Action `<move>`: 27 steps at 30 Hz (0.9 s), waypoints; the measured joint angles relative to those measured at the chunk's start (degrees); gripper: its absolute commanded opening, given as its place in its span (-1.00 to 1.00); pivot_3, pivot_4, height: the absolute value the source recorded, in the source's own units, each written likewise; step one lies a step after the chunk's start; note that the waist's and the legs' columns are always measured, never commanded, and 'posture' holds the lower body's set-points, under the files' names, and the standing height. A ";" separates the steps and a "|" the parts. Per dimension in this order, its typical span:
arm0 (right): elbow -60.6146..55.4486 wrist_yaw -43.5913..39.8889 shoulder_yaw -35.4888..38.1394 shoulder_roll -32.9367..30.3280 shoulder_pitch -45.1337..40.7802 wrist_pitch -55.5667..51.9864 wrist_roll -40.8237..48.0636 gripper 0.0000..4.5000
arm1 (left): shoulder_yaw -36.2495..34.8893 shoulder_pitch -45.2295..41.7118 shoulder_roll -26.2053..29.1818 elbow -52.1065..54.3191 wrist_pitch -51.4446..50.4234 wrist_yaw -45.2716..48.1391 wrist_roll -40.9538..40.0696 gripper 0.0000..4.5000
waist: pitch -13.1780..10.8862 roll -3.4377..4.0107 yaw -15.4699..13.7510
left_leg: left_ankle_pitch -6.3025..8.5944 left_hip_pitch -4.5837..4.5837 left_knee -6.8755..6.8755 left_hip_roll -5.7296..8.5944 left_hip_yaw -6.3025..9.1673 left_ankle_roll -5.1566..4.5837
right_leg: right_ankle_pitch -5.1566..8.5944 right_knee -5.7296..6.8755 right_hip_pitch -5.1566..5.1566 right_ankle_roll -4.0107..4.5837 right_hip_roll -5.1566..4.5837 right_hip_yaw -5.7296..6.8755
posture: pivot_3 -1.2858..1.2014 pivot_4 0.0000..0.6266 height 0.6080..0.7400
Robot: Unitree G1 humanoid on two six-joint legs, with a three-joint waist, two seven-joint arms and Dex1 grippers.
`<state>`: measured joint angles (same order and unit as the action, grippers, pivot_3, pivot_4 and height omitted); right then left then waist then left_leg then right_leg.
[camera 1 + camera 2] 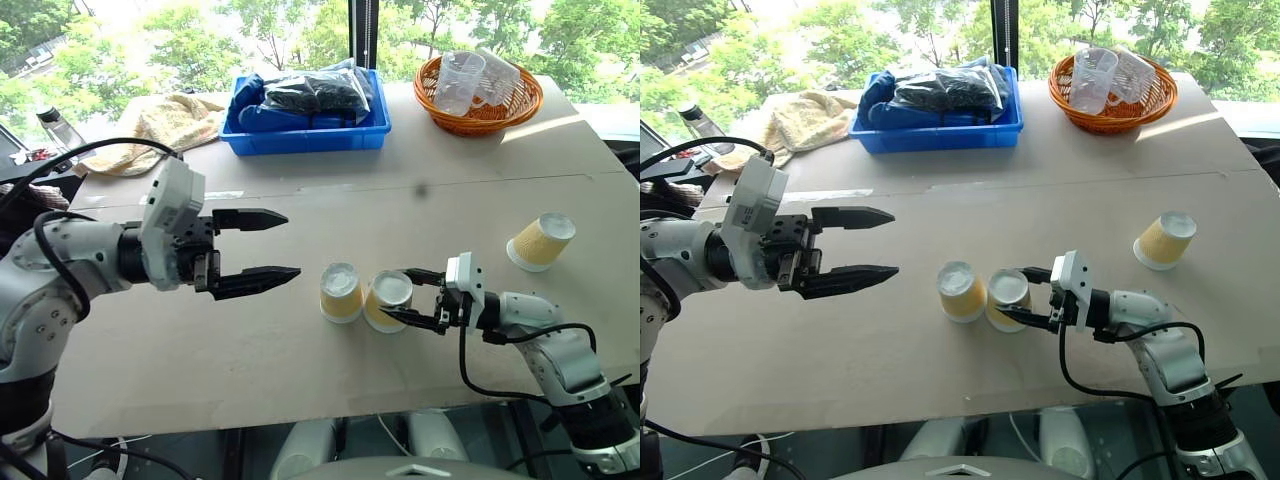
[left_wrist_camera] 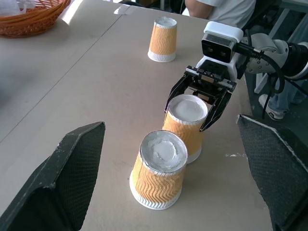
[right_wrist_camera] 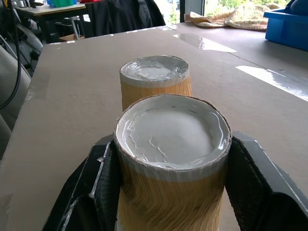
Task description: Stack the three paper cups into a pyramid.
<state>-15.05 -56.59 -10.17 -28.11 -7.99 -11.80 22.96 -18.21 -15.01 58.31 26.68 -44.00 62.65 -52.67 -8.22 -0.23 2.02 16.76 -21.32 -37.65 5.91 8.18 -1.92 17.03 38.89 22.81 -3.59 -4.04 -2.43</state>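
Observation:
Two paper cups stand upside down side by side at the table's middle, one on the left (image 1: 341, 292) and one on the right (image 1: 387, 300). My right gripper (image 1: 410, 297) reaches in level from the right and is shut on the right-hand cup, which leans slightly toward its neighbour. Black fingers (image 3: 103, 178) press this cup (image 3: 171, 159) on both sides in the right wrist view. The third cup (image 1: 540, 241) stands apart at the far right, also base up. My left gripper (image 1: 291, 244) hovers open to the left of the pair, with nothing between its fingers.
A blue bin (image 1: 305, 135) with dark bags and a wicker basket (image 1: 480, 100) with clear plastic cups stand at the back. A tan cloth (image 1: 175, 120) lies at the back left. A person (image 2: 221, 9) sits beyond the table's right end.

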 measured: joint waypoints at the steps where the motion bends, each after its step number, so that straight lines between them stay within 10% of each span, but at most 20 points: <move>1: 0.32 0.41 0.01 0.06 -0.45 -0.04 0.02 -0.01 | 0.46 -0.08 0.00 0.00 0.25 0.03 0.37 1.00 | 0.00 0.00 0.00 | 0.00 0.00 -0.01 0.00 0.00 0.00 | 0.00 0.00 0.00 0.00 0.00 0.00 | 0.03 -0.52 1.00; 3: 1.16 0.73 0.07 0.36 -1.31 -0.09 0.15 -0.01 | 0.80 -0.09 0.00 -0.01 0.57 -0.03 0.84 1.00 | 0.00 0.00 0.02 | 0.00 0.00 -0.01 0.00 0.00 0.00 | 0.00 0.00 0.00 0.00 0.00 0.00 | 0.03 -0.52 1.00; 8: 1.95 0.05 0.71 0.05 -1.62 -1.31 1.81 0.99 | 0.83 -0.08 -0.01 -0.01 0.65 -0.35 0.89 1.00 | -0.01 0.00 -0.04 | 0.00 0.00 -0.01 0.00 0.00 0.00 | 0.00 -0.02 0.00 0.00 0.00 0.00 | 0.03 -0.52 1.00; 27: -5.41 9.76 24.95 -4.93 14.17 -1.89 7.65 0.99 | 12.88 -11.91 -7.13 -2.99 1.57 3.16 1.14 1.00 | -0.02 -0.03 -1.46 | 0.00 -0.01 -0.16 0.01 0.00 0.00 | -0.01 0.02 -0.11 -0.01 0.00 0.03 | 0.03 -0.52 1.00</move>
<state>-20.47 -46.83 14.79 -33.03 6.18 -13.69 30.60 -5.33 -26.92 51.17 23.68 -42.43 65.81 -51.54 -8.24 -0.26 0.56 16.76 -21.33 -37.81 5.92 8.18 -1.92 17.02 38.91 22.70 -3.60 -4.04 -2.41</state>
